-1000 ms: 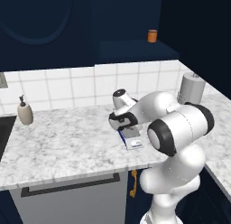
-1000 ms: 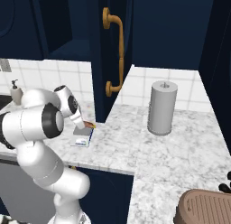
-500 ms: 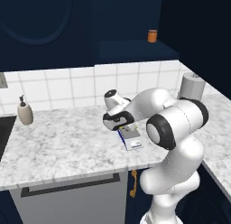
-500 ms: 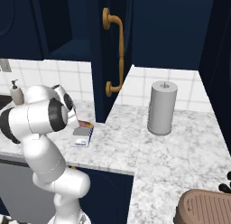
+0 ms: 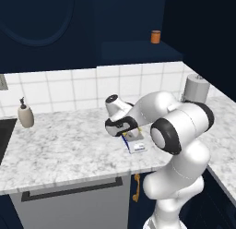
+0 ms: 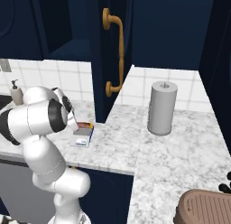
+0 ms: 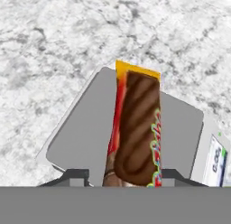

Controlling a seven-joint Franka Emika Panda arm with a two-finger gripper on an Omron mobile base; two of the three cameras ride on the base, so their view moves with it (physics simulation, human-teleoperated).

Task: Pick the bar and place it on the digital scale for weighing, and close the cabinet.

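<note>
Two base views behind the arm, left and right, sharing the marble counter (image 5: 69, 145), hand view close above the digital scale (image 7: 85, 137)

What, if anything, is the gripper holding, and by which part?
The gripper holds the bar by its near end, above the digital scale.

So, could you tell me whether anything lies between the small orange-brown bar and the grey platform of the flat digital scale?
Nothing visible does. In the hand view the orange-brown bar hangs directly over the bare grey platform of the digital scale, between the gripper fingertips; whether it already touches can't be told.
</note>
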